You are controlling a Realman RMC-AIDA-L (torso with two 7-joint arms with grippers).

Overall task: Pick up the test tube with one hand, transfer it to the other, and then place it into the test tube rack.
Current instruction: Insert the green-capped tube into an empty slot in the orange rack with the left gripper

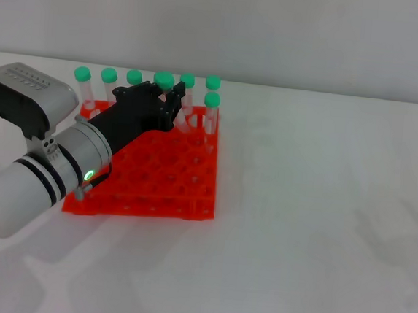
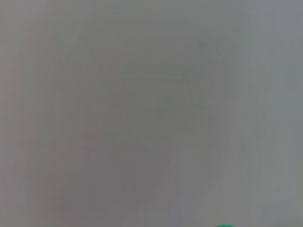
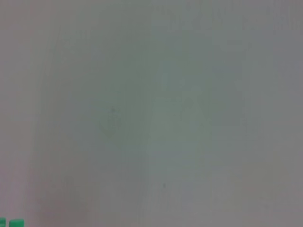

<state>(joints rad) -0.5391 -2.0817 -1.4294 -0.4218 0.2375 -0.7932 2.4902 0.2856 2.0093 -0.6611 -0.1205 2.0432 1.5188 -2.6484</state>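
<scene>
Left hand (image 1: pixel 171 98) above rack (image 1: pixel 169 190), tubes (image 1: pixel 212 102) behind

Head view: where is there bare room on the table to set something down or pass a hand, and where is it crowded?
Bare table lies right of the test tube rack, and in front of it. Crowded: the rack's far edge, where the green-capped tubes stand in a row and the left tool reaches among them.

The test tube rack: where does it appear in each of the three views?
Head view: the test tube rack lies left of centre, under the left gripper.
Left wrist view: not in it.
Right wrist view: not in it.
Shared landmark: the green caps.
</scene>
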